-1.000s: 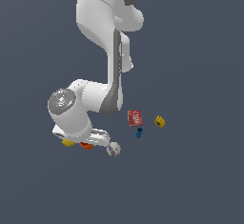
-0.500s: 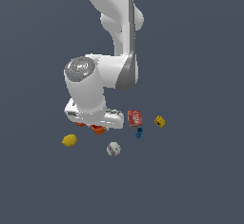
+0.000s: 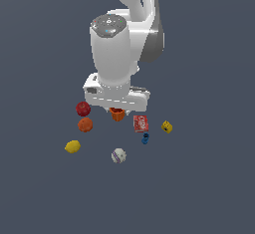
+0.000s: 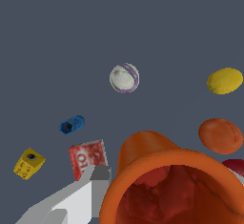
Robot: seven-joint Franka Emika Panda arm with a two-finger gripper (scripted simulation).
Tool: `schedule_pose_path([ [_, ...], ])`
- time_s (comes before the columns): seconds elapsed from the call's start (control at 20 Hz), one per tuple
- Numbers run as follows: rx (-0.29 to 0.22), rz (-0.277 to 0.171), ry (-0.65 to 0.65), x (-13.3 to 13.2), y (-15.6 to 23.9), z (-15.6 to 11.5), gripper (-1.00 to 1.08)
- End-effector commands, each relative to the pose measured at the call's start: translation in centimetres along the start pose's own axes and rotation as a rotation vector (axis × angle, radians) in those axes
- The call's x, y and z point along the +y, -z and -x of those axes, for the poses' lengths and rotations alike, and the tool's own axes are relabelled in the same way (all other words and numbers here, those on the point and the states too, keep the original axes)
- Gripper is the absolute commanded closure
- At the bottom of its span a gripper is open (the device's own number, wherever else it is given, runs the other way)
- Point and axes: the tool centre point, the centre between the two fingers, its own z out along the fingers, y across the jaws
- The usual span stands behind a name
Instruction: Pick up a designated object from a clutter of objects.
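Note:
The designated object, a small orange-red cup (image 3: 117,114), hangs just under the white hand, with my gripper (image 3: 117,110) shut on it. In the wrist view the cup (image 4: 167,180) fills the near field, its hollow inside facing the camera, and one grey finger (image 4: 90,189) presses its outer wall. The other finger is hidden behind the cup. The cup sits above the floor, apart from the rest of the clutter of objects.
On the floor lie a red apple (image 3: 83,109), an orange (image 3: 85,124), a lemon (image 3: 72,146), a baseball (image 3: 118,155), a red box (image 3: 141,123), a blue piece (image 3: 145,138) and a yellow toy brick (image 3: 167,126).
The arm has swung toward the exterior view's right and risen, carrying the cup with it. The lemon, orange and apple have come out from behind the arm.

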Motion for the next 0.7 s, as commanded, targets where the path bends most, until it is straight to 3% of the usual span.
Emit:
schedule_pose_path([
  [0.0, 0.001, 0.001, 0.000, -1.3, 2.0, 1.5, 1.08],
  [0.65, 0.002, 0.004, -0.001, -8.2, 12.2, 8.5, 1.08],
])
